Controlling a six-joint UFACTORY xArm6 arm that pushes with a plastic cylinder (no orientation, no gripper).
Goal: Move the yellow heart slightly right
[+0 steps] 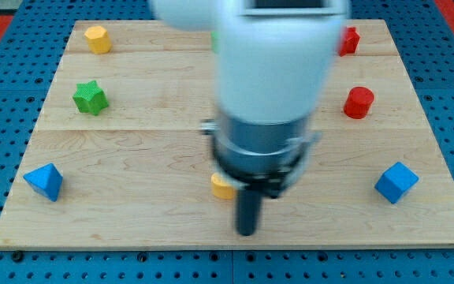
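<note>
Yellow heart [222, 186] lies low on the wooden board [132, 205], mostly hidden behind the arm, just left of my tip [247, 232] in the camera view. No writing is readable. The white arm hangs upright over mid-board; it carries no jaws.

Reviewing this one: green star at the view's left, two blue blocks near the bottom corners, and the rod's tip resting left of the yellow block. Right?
Not quite. In the camera view my tip sits just right of and below the yellow block, not left of it. The green star and both blue blocks are as stated.
</note>
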